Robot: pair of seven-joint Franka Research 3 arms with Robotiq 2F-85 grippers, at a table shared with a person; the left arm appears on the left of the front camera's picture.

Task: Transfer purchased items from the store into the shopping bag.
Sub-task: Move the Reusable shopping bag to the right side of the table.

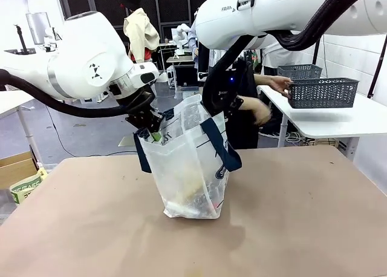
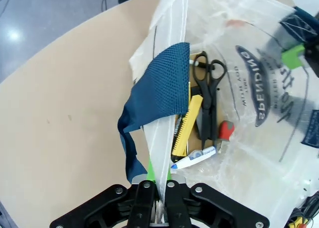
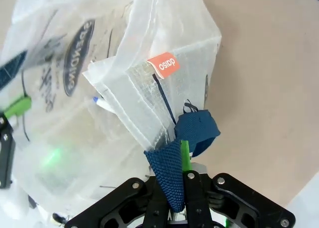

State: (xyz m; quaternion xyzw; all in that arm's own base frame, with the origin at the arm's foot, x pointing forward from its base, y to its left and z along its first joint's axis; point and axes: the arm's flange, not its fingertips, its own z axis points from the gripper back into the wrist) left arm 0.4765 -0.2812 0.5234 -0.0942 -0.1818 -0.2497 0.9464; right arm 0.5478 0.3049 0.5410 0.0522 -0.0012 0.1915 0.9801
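The translucent shopping bag [image 1: 190, 168] stands on the tan table [image 1: 302, 216], held open between both arms. My left gripper [image 1: 151, 130] is shut on the bag's rim [image 2: 158, 208] beside a navy handle [image 2: 159, 83]. My right gripper [image 1: 225, 110] is shut on the opposite rim and navy strap [image 3: 174, 198]. Inside the bag lie black scissors [image 2: 207, 93], a yellow knife [image 2: 184, 126], a red piece [image 2: 227, 131] and a white pen [image 2: 197, 158]. The dark grey basket [image 1: 320, 92] sits on a white table, with a person's hand [image 1: 279, 83] at its left end.
A second grey basket [image 1: 299, 70] stands behind the first. The white table [image 1: 363, 120] lies beyond the far right corner. A cardboard box [image 1: 15, 168] with a green-printed packet [image 1: 27, 186] sits on the floor at left. An orange tag [image 3: 164, 64] hangs on the bag's rim.
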